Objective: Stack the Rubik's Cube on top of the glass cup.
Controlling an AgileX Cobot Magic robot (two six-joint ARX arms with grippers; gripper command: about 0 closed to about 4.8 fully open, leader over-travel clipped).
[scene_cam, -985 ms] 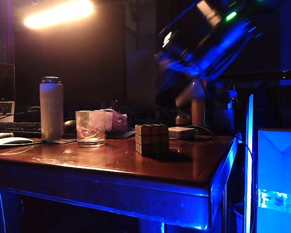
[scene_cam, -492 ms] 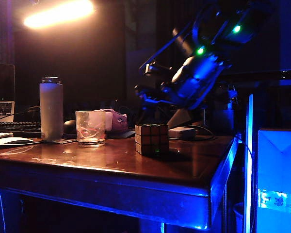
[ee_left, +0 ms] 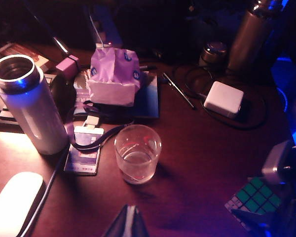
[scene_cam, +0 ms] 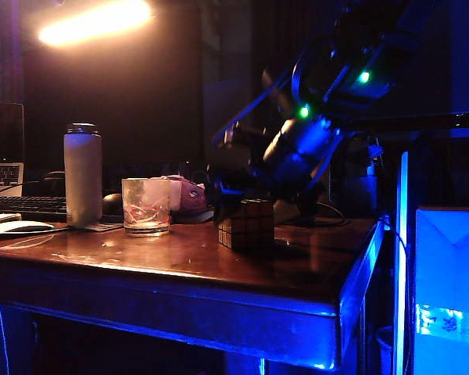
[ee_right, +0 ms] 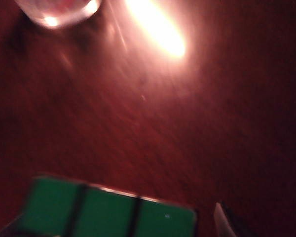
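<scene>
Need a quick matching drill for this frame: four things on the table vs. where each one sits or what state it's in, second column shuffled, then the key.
Things:
1. Rubik's Cube
2. glass cup
3. white bottle
4. right end effector

Places or states:
A. standing upright on the table, nothing on top of it, left of the cube in the exterior view
B. tallest item, at the far left of the row in the exterior view
C. open, low over the cube
D. resting on the table near its right end, not yet lifted

Pairs: 1-D, 2-A, 3-B, 4-C
</scene>
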